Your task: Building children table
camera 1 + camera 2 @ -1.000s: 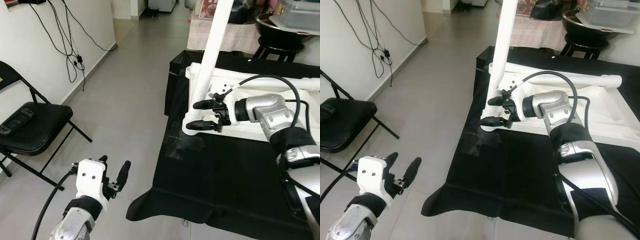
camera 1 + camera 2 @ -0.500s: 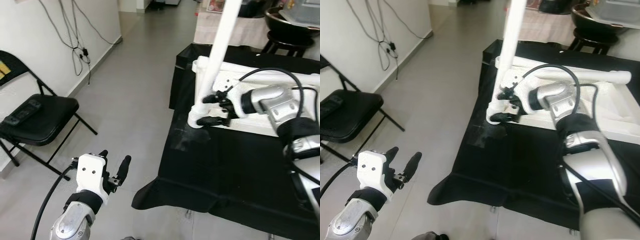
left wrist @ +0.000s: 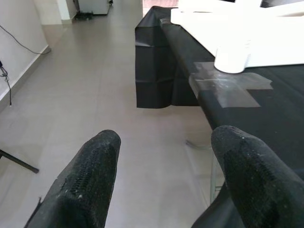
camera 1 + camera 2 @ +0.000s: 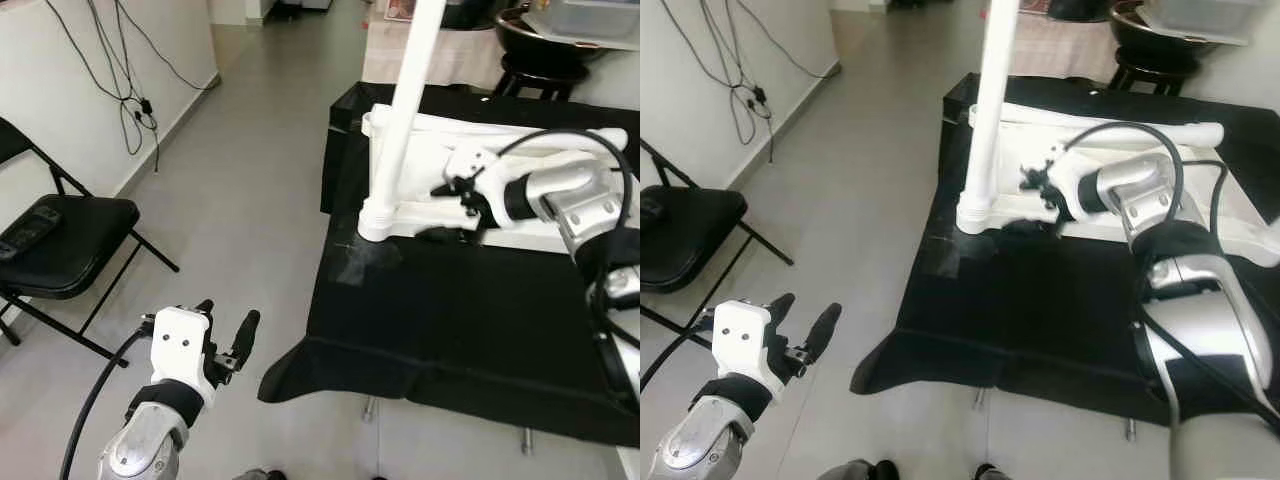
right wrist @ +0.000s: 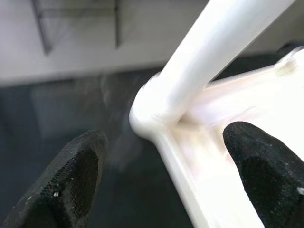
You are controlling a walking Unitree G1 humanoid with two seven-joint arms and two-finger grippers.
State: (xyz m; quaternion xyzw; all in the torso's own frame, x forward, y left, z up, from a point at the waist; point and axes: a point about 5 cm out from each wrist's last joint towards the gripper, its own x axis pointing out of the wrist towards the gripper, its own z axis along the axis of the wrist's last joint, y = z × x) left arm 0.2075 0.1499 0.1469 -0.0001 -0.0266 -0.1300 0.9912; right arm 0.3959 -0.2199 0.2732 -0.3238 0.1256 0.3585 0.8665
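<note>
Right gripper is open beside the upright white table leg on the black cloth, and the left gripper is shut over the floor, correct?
Not quite: the left gripper is open, its black fingers spread apart over the grey floor in the left wrist view. The right gripper is indeed open beside the upright white table leg on the black cloth.

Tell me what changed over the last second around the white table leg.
The right tool drew back from the upright white leg along the table frame, fingers open, holding nothing. The leg stayed upright in its corner on the black cloth. The left tool stayed open over the floor.
</note>
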